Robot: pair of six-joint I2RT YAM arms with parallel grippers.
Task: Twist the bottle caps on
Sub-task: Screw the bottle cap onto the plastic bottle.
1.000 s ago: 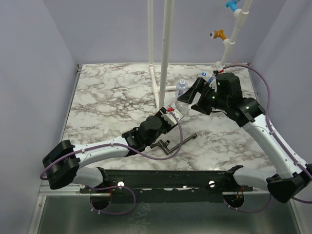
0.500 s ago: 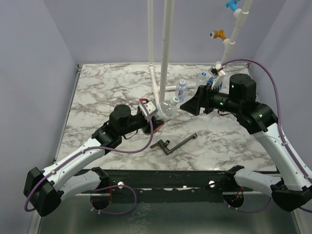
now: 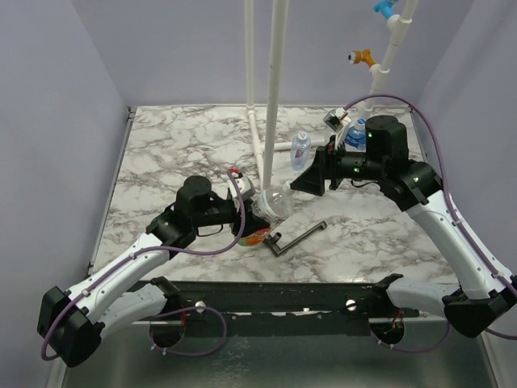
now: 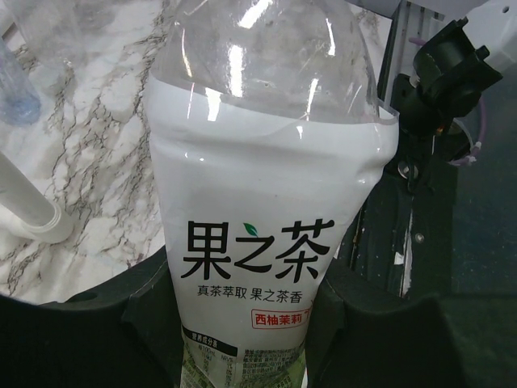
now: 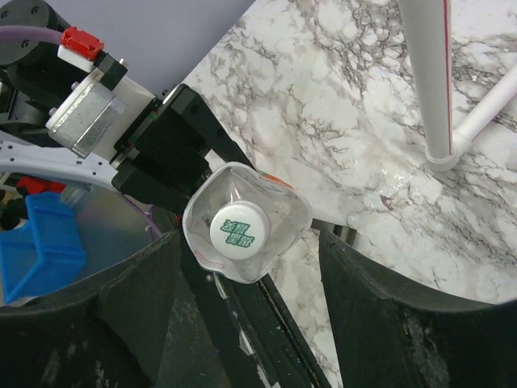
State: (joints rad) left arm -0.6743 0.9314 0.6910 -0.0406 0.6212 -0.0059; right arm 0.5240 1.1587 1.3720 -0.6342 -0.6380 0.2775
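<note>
One bottle was in play: the tea bottle [image 4: 266, 162], thin clear plastic with a glossy white printed label, clamped across its labelled body by the left gripper [image 3: 249, 212], jaws partly closed and pressing both sides. It sat front-centre over the marble table [image 3: 178, 153], apparently lifted clear, just beside the foot of the white pipe [image 3: 273, 97], neck tilted toward the right arm. It looked empty above the label, so probably light. The walls would likely dent under a hard squeeze and the label film looked slippery, so the mid-body hold seemed sensible: firm, not crushing. The white cap [image 5: 240, 229] with green print was on the neck; couldn't tell how far it was threaded. It's small and stiff, best pinched square across its rim. The right gripper [image 3: 305, 181] was spread wide and holding nothing, fingers [image 5: 121, 323] either side of the cap, clear of it, lined up roughly along the bottle axis. The left arm reached in low from its base, wrist turned inward. The right arm arched high, wrist folded back toward centre and pointing down-left. A blue-labelled bottle [image 3: 300, 147] stood further back; the black T-handled tool [image 3: 295, 238] lay near the front.
</note>
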